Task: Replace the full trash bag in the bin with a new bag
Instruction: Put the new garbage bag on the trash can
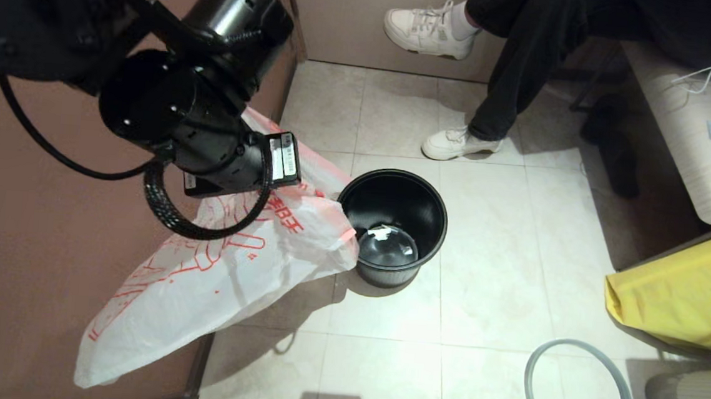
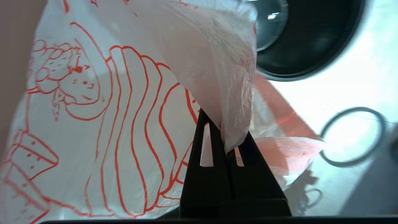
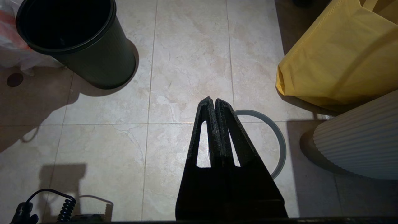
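Grey ring (image 1: 578, 390) on tiles, yellow bag (image 1: 687, 291) beyond

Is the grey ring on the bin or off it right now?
Off. The grey ring lies flat on the floor tiles, apart from the bin, whose open top has no ring or bag.

New bag (image 1: 200, 276): thin, crinkled, translucent white plastic film with red print. Bin (image 1: 421, 198): smooth, glossy dark plastic; loose ring rim (image 1: 580, 390): smooth grey plastic. Floor (image 1: 500, 285): polished, marbled beige tile; yellow bag (image 1: 687, 291): matt woven-looking cloth; left claw (image 2: 228, 140): matt black plastic.
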